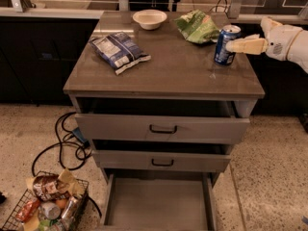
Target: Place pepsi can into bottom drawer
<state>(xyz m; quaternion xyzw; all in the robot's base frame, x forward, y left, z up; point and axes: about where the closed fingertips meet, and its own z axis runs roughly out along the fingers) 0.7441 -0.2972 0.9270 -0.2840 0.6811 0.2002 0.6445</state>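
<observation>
The pepsi can (224, 45), blue with a silver top, stands upright near the right edge of the cabinet top (163, 71). My gripper (232, 45) comes in from the right at the can's height, and its cream tip overlaps the can's right side. The white arm behind it runs off the right edge. The bottom drawer (159, 203) is pulled far out at floor level, and its flat grey floor is bare.
A blue-white snack bag (119, 49), a white bowl (149, 18) and a green bag (197, 27) lie on the cabinet top. The two upper drawers (161, 128) stand slightly pulled out. A wire basket (43, 203) of groceries and black cables (65, 146) lie on the floor at left.
</observation>
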